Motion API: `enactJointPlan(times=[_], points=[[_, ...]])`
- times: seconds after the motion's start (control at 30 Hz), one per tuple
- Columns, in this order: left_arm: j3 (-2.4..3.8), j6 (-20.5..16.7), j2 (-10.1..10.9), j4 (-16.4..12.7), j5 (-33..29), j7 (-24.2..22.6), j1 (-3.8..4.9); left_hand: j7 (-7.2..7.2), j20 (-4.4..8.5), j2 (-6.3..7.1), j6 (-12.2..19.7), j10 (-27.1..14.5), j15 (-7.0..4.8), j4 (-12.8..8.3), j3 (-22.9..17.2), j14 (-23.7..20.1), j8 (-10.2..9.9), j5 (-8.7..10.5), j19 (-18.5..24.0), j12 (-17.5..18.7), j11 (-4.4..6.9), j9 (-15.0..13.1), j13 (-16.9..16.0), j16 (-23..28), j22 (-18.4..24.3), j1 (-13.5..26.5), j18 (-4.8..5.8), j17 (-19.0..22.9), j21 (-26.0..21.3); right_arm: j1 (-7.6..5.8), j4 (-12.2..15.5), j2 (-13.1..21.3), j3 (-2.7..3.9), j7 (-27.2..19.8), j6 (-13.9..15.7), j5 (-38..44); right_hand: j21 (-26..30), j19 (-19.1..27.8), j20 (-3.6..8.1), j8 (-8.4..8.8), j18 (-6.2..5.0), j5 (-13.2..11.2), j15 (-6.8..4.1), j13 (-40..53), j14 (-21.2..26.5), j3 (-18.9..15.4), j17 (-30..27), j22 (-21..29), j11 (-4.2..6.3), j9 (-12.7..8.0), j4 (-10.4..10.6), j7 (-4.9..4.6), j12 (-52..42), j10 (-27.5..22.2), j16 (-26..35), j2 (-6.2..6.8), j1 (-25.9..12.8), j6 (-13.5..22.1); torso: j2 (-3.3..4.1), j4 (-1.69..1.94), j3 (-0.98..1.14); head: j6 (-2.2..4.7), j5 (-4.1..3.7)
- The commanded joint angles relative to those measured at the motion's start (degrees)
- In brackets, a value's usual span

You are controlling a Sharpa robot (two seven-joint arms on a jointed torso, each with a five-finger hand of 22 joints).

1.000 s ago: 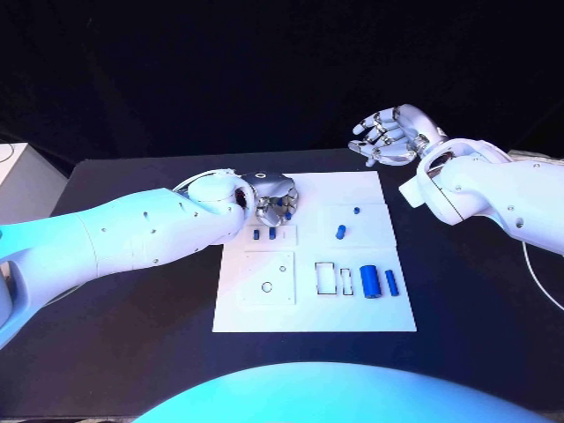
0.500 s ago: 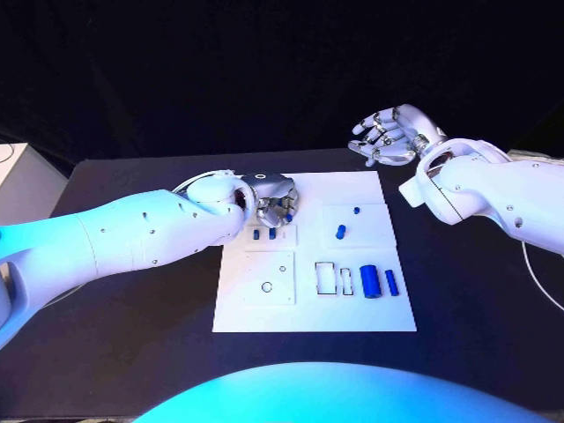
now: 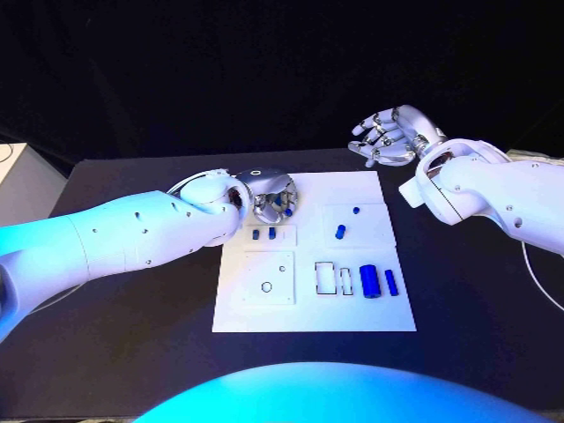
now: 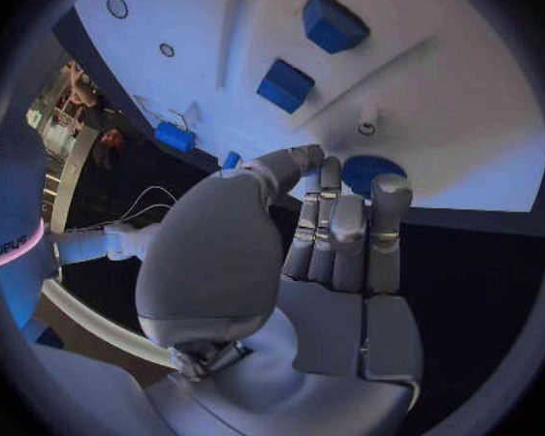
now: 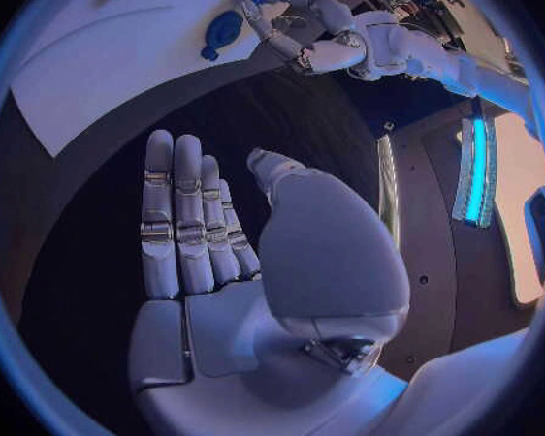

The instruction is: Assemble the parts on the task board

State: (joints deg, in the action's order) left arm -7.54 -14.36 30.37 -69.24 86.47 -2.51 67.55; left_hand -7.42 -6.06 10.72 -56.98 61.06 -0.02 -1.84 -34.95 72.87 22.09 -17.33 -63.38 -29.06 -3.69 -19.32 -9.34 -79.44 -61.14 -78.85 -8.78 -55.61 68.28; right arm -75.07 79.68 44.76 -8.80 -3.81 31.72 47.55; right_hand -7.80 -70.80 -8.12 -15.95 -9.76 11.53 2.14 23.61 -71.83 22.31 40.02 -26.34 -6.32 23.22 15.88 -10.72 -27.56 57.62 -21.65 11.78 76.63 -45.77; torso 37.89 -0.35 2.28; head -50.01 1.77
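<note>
The white task board [image 3: 315,315] lies mid-table. My left hand [image 3: 272,197] hovers over its far left corner, fingers curled around a small blue part [image 3: 286,210], which in the left wrist view peeks out past the fingertips as a blue part [image 4: 372,171]. Two short blue pieces [image 3: 264,234] stand just nearer than that hand. A blue peg [image 3: 341,232] and a tiny blue piece [image 3: 356,211] sit in the far right panel. A thick blue cylinder [image 3: 370,281] and a thin one [image 3: 391,282] lie at the right. My right hand [image 3: 386,137] hangs open beyond the board's far right corner.
Two empty rectangular slots [image 3: 324,278] sit beside the cylinders, and a round hole [image 3: 267,286] marks the near left panel. A white cabinet [image 3: 3,181] stands off the table's left side. Black table [image 3: 143,308] surrounds the board.
My left hand has risen a little and rolled, so its palm side and the blue part show more. The right hand has stayed where it was.
</note>
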Motion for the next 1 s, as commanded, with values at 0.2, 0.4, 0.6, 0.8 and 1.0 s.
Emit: enactJointPlan(times=[0.2,0.4,0.6,0.8,1.0], points=[[1.74,-1.5,2.1,-3.0,-3.1,-1.5,0.04,0.03,-0.03,-0.24,-0.8,0.8,0.04,-0.4,0.1,0.6,0.0,0.1,-0.4,0.8,0.09,-0.8,0.1,-0.4,-0.1,0.3,0.94,-0.2,0.3,0.14,0.0,0.0,0.01,0.0,-1.0,0.5,0.5,-0.4,-0.14,-0.21,-0.68,0.2,0.23,-0.2,-0.2,0.4,-0.1,0.1,-0.18,-0.1,-0.1,-0.34,0.4,0.4,0.3,0.56,0.3,-0.1,-0.11,0.11,0.03,0.01,0.08],[2.89,1.2,4.3,-4.4,-3.5,-0.5,0.17,0.04,-0.04,-0.15,-0.9,0.9,0.05,-0.4,0.2,0.7,-0.1,0.12,-0.3,0.9,0.09,-0.9,0.1,-0.5,-0.1,0.5,0.93,-0.2,0.3,0.21,-0.1,0.1,0.01,0.0,-1.0,0.5,0.5,-0.4,-0.15,-0.23,-0.68,0.2,0.24,-0.3,-0.2,0.4,-0.1,0.2,-0.19,-0.1,-0.1,-0.35,0.5,0.4,0.4,0.59,0.3,-0.1,-0.14,0.14,0.08,0.01,0.17],[3.23,3.7,6.3,-4.7,-3.8,0.8,0.24,0.09,-0.09,0.04,-1.3,1.4,0.07,-0.1,0.5,0.8,-0.4,0.23,-0.1,1.6,0.1,-1.0,0.1,-0.5,0.0,1.2,0.92,-0.2,0.1,0.32,-0.2,0.1,0.01,0.1,-1.0,0.5,0.5,-0.4,-0.15,-0.23,-0.68,0.2,0.24,-0.3,-0.2,0.4,-0.1,0.2,-0.19,-0.1,-0.1,-0.35,0.5,0.4,0.4,0.59,0.3,-0.1,-0.02,0.1,0.0,0.01,0.24],[3.3,4.9,7.8,-4.6,-3.9,1.8,0.25,0.15,-0.12,0.08,-1.5,1.7,0.08,0.2,0.8,0.8,-0.6,0.3,-0.2,2.0,0.12,-1.1,0.2,-0.6,0.0,1.6,0.94,-0.2,0.1,0.4,-0.2,0.2,0.01,0.1,-1.0,0.5,0.6,-0.4,-0.16,-0.24,-0.67,0.2,0.26,-0.4,-0.2,0.4,-0.1,0.3,-0.21,-0.1,-0.1,-0.37,0.5,0.4,0.6,0.64,0.3,-0.1,-0.05,0.1,-0.08,0.01,0.32],[3.28,6.2,8.1,-4.5,-3.9,2.4,0.25,0.2,-0.14,0.19,-1.6,1.8,0.07,0.3,1.0,0.8,-0.7,0.34,-0.2,2.3,0.14,-1.2,0.2,-0.6,-0.1,1.9,0.96,-0.1,0.0,0.47,-0.2,0.2,0.01,0.1,-1.0,0.5,0.6,-0.4,-0.17,-0.25,-0.67,0.2,0.28,-0.5,-0.2,0.4,-0.1,0.4,-0.22,-0.1,-0.1,-0.38,0.6,0.4,0.6,0.66,0.3,-0.1,-0.04,0.07,-0.08,0.01,0.55]])
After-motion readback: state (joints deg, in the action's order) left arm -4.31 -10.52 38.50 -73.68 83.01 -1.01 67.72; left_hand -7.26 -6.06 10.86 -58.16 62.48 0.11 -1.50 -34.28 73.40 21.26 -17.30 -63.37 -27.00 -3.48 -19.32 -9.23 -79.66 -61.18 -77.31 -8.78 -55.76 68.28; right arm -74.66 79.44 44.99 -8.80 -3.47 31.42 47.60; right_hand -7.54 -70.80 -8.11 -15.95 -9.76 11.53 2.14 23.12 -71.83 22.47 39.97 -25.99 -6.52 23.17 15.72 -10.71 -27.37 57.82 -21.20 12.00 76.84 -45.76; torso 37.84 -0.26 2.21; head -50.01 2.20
